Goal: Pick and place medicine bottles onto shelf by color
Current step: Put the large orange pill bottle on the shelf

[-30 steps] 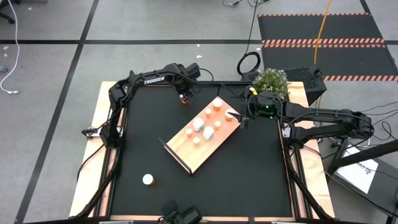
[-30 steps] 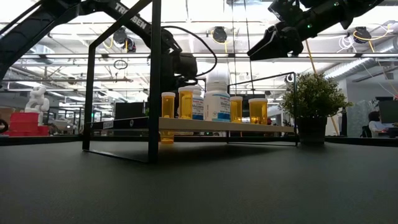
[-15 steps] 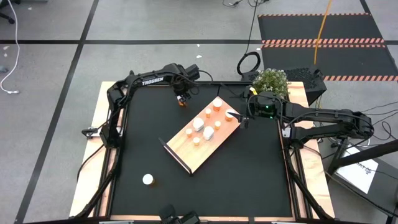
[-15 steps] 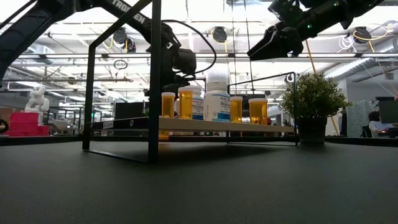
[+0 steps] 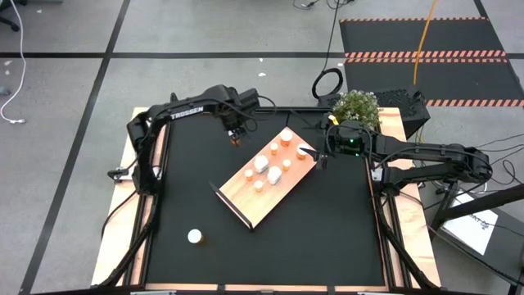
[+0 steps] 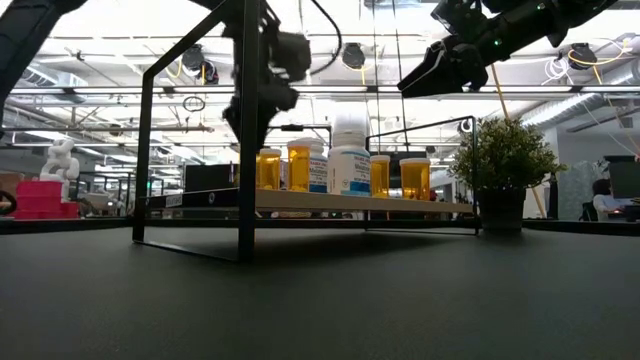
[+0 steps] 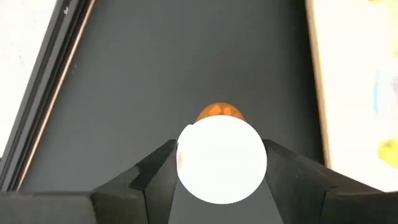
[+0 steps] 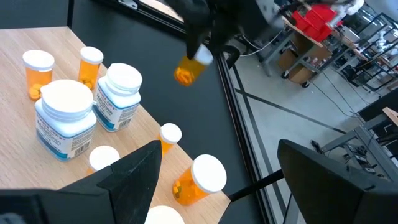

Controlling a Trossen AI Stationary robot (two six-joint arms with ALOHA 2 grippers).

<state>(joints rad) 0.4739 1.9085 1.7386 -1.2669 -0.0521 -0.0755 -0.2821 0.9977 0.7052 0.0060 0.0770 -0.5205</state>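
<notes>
My left gripper hangs above the black mat beyond the shelf's far left side, shut on an orange medicine bottle with a white cap. The right wrist view shows that bottle in the air. The shelf is a light-wood board lying slantwise mid-table, with a dark lip at its near end. Several orange and white bottles stand on it. One white-capped bottle stands alone on the mat near the front left. My right gripper waits open above the shelf's far right end. My left gripper pinches the bottle's white cap between its two fingers, one on each side. The fingers come from above, pointing down. The bottle is lifted clear of the mat and hangs below the fingers, its orange body tilted a little.
A potted plant stands at the table's far right corner. Black frame bars rise around the table. Bare mat lies left of and in front of the shelf.
My left gripper has risen with the orange bottle and drifted a little toward the table's left edge, still pointing down. The bottle has gone up with it and now hangs higher above the mat.
</notes>
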